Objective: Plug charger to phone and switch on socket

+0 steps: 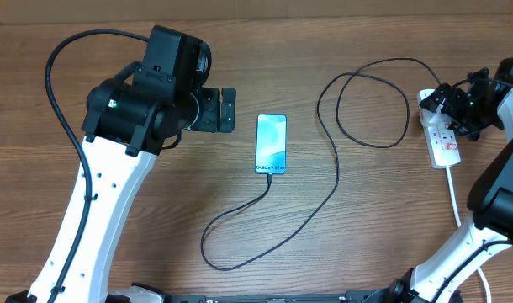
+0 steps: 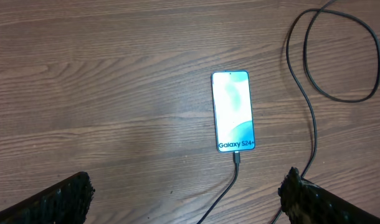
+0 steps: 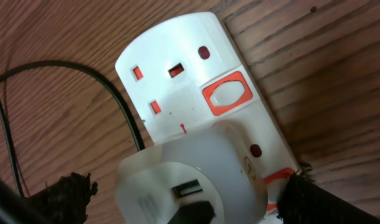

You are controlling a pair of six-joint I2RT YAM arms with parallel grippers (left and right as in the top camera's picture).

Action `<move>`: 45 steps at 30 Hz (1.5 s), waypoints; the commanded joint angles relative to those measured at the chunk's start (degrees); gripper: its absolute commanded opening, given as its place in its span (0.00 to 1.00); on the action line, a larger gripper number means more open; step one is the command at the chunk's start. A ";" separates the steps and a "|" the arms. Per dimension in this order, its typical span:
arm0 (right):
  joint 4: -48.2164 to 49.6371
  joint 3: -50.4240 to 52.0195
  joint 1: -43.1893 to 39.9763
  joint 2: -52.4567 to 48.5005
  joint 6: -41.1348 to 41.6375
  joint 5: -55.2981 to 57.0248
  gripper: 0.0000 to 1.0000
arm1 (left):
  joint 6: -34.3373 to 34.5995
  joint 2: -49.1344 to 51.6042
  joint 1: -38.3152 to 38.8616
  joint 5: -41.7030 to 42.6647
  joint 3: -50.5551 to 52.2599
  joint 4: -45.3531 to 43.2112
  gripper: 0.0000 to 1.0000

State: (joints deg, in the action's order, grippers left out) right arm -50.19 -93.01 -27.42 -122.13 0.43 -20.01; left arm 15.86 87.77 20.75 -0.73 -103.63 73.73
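From above, the phone (image 1: 272, 145) lies flat mid-table, its long axis running far to near with the text end nearest, where the charger (image 1: 240, 215) tip meets it. The left gripper (image 1: 228, 109) hangs wide open and empty — the left wrist view agrees. On the right wrist view, the right gripper (image 3: 184, 193) spreads wide astride the socket (image 3: 177, 93), gripping nothing — brown wooden table (image 3: 314, 74) beneath.
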 commanded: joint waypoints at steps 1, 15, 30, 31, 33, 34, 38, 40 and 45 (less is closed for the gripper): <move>0.11 -0.96 0.46 -1.33 0.13 -0.02 1.00 | -1.31 0.09 -0.11 -0.76 -0.57 -0.07 1.00; -0.37 -0.83 0.48 -1.33 -0.94 -3.43 1.00 | -1.31 0.09 -0.11 -0.76 -0.57 -0.07 1.00; -0.50 0.50 0.52 -1.36 -0.94 -5.57 1.00 | -1.31 0.09 -0.11 -0.76 -0.57 -0.07 0.99; -0.42 1.01 0.55 -1.36 -0.92 -5.64 1.00 | -1.31 0.09 -0.11 -0.76 -0.57 -0.07 1.00; -0.50 1.31 0.52 -1.36 -0.87 -5.64 1.00 | -1.31 0.09 -0.11 -0.76 -0.57 -0.07 1.00; -0.61 1.42 0.52 -1.36 -0.83 -5.64 1.00 | -1.31 0.09 -0.11 -0.76 -0.57 -0.07 1.00; -1.18 1.57 0.52 -1.36 -0.70 -5.62 1.00 | -1.33 0.09 -0.11 -0.76 -0.57 -0.07 0.99; -1.40 1.57 0.52 -1.36 -0.70 -5.62 1.00 | -1.31 0.09 -0.11 -0.76 -0.57 -0.07 1.00; -2.16 1.64 0.61 -1.36 -0.70 -5.66 1.00 | -1.31 0.09 -0.11 -0.76 -0.57 -0.07 1.00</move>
State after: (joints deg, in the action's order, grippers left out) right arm -50.87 -93.06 -27.66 -122.17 -0.69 -22.28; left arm 15.86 87.77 20.75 -0.73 -103.63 73.73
